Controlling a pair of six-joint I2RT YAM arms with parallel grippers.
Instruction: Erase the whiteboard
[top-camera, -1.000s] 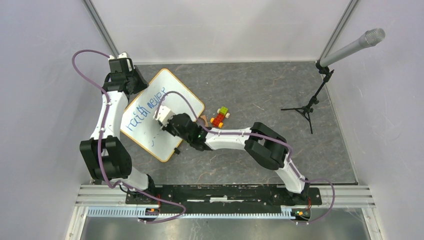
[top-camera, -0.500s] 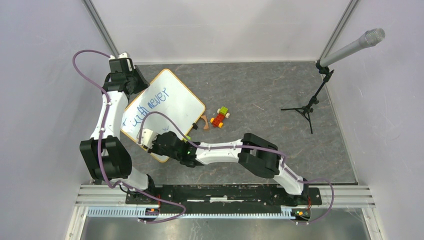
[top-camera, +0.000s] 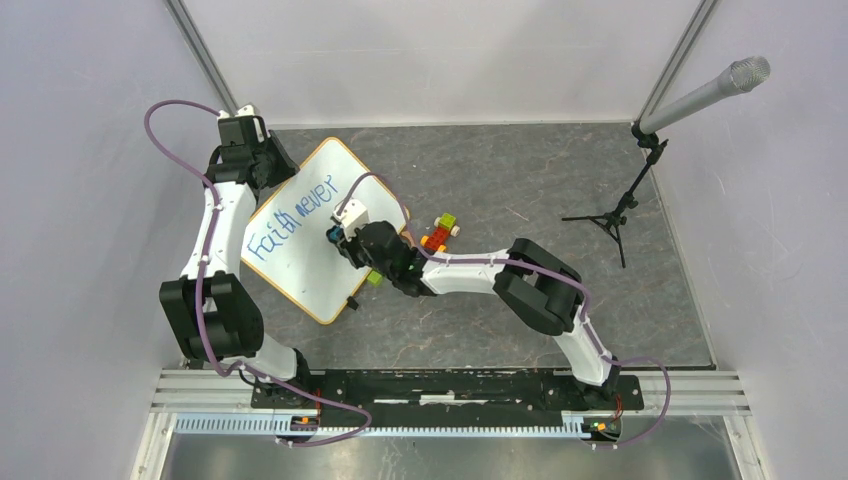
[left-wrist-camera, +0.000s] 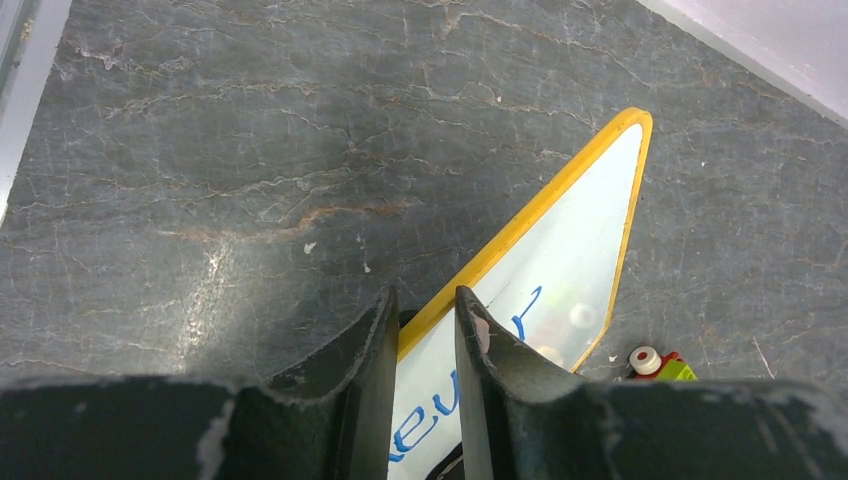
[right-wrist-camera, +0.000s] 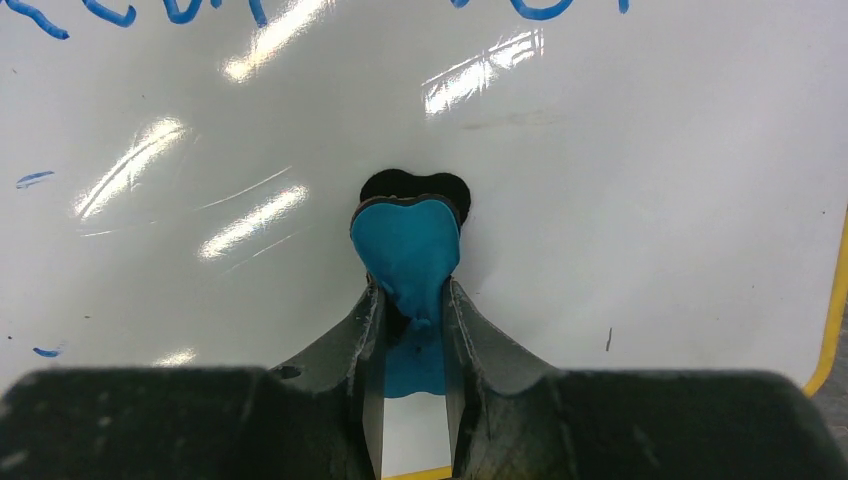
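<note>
1. Large flat white whiteboard (right-wrist-camera: 620, 220) with a yellow rim: glossy, smooth, mirroring streaks of light.
2. Dark grey tabletop (left-wrist-camera: 250, 130) under the whiteboard: matt, marbled, scratched.
3. Small blue pad (right-wrist-camera: 408, 240) on the whiteboard: matt, soft-looking.

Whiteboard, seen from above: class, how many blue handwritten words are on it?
2. The lower word lies by the whiteboard's left rim; the upper word follows it. The right arm may hide more.

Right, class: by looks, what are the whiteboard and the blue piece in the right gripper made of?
Whiteboard: glossy, smooth white coating, maybe laminate; bright glare streaks show. Blue piece: matte, soft-looking, perhaps foam or felt; no glare.
</note>
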